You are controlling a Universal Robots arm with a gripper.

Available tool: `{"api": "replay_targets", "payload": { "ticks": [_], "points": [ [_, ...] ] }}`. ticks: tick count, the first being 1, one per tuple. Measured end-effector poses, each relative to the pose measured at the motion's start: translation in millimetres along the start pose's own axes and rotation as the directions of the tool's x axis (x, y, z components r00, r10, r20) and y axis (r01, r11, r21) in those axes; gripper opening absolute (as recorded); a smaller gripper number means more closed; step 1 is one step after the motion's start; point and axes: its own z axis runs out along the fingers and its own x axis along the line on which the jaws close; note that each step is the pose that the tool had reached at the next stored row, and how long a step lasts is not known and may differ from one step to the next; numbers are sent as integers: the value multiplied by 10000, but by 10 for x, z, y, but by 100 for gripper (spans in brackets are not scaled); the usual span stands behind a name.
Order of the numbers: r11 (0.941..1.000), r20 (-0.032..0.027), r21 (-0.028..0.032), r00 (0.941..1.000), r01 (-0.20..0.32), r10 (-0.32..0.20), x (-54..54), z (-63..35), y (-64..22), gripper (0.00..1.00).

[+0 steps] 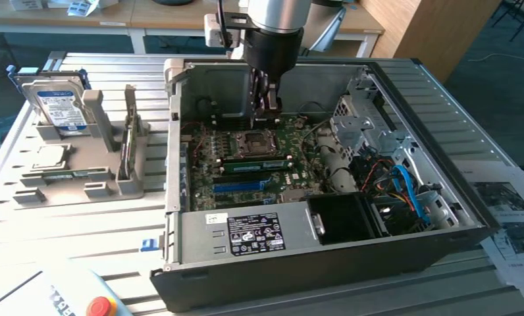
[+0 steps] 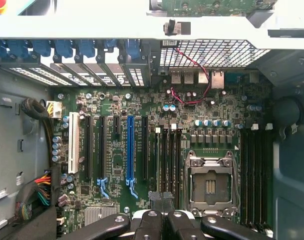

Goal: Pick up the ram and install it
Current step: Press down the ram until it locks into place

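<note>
Inside the case, tool closed; motherboard partly hidden.

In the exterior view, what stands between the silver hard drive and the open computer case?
An expansion card, upright on its edge in the grey holder, as the exterior view shows.

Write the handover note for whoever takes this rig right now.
Hand: shut, lowered inside the open computer case, just above the memory slots beside the processor socket. It grips no stick.
Ram: one stick stands on edge in the grey holder, outside the case on the exterior view's left. A green stick looks seated in a slot on the socket's other side.
Done: apparently that one stick.
Left: the stick in the holder is not installed.
</note>
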Motion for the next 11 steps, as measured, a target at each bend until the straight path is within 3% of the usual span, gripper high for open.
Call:
{"api": "replay_targets", "payload": {
  "ticks": [6,11],
  "points": [
    [10000,1,-1,10000,-61,61,0,0,0,10],
    [9956,28,-16,9956,-936,936,0,0,0,10]
  ]
}}
